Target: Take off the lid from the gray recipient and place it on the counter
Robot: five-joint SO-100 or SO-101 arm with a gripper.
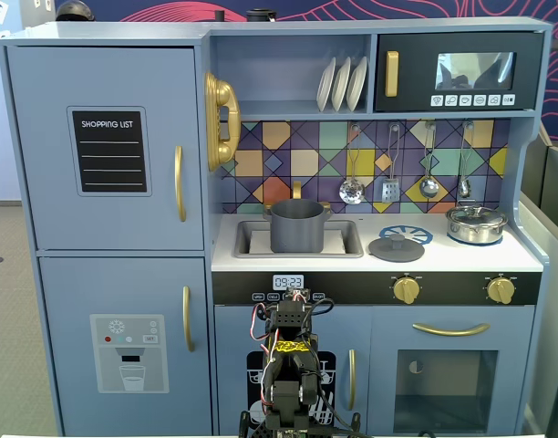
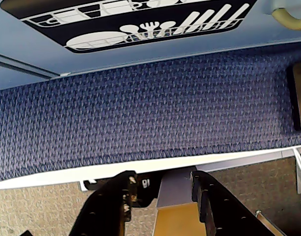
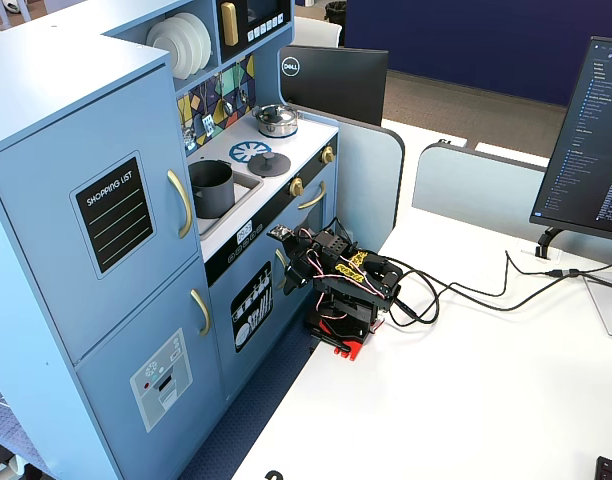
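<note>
The gray recipient (image 1: 297,226) stands uncovered in the sink recess of the white counter (image 1: 461,257). The lid (image 1: 396,246), a dark gray disc with a small knob, lies flat on the counter just right of the sink, by the blue burner ring. Both fixed views show this, with the recipient (image 3: 211,187) and lid (image 3: 270,163) apart. The arm (image 1: 289,365) sits folded low in front of the toy kitchen, far below the counter. In the wrist view my gripper (image 2: 163,177) is open with nothing between its fingers, pointing down at the table edge.
A shiny silver pot (image 1: 476,224) with its own lid stands at the counter's right end. Utensils (image 1: 388,173) hang above the counter. The arm (image 3: 346,285) rests on a white desk (image 3: 466,400) with cables and a monitor (image 3: 591,140) nearby. Blue carpet (image 2: 140,108) lies below.
</note>
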